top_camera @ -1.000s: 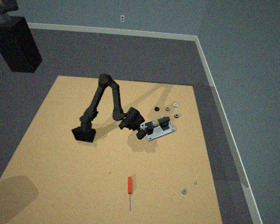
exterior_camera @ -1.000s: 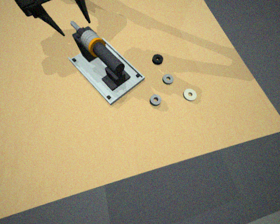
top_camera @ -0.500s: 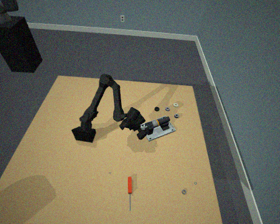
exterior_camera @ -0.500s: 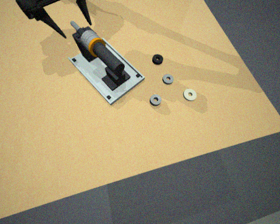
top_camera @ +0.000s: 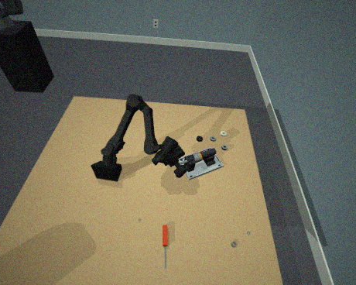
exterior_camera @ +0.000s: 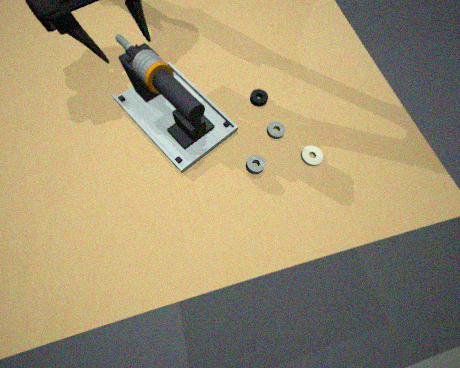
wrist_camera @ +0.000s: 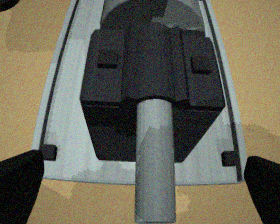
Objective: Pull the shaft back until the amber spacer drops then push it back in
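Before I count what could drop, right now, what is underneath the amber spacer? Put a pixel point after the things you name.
Below the amber spacer (top_camera: 200, 156) (exterior_camera: 152, 75) lies the pale base plate (top_camera: 199, 173) (exterior_camera: 157, 135). The plate directly beneath and the spacer's underside are hidden from view.

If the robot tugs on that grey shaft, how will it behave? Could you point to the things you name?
The shaft (exterior_camera: 123, 42) (wrist_camera: 155, 160) looks straight and stiff, so it probably won't bend. Its smooth, round surface could be slippery, and the block (wrist_camera: 152, 75) around it should keep it from rolling away.

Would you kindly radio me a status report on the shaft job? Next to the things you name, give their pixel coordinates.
Tool (exterior_camera: 129, 51) open, nothing held, fingers either side of shaft end (exterior_camera: 123, 42) (wrist_camera: 155, 160). Amber spacer (exterior_camera: 151, 75) (top_camera: 200, 156) on shaft beside long dark cylinder. No obstruction visible around shaft end.
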Action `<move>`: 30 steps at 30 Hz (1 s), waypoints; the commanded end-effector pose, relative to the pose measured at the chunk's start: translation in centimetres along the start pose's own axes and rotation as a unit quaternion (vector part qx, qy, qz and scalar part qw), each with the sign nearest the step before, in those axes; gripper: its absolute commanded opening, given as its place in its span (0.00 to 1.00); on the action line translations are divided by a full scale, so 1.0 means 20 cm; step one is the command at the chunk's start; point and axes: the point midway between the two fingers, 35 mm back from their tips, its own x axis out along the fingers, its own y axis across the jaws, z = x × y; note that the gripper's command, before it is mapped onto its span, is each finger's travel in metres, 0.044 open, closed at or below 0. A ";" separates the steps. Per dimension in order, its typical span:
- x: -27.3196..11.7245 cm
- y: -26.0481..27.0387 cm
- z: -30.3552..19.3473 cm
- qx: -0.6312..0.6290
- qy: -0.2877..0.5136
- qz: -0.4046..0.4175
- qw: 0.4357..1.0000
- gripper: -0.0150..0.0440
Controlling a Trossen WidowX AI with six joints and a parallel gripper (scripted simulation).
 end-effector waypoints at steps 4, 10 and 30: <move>0.00 0.00 0.00 0.001 -0.001 -0.002 1.000 1.00; 0.02 0.00 0.00 0.001 -0.001 -0.002 1.000 1.00; 0.09 0.00 0.00 0.001 -0.002 -0.002 1.000 1.00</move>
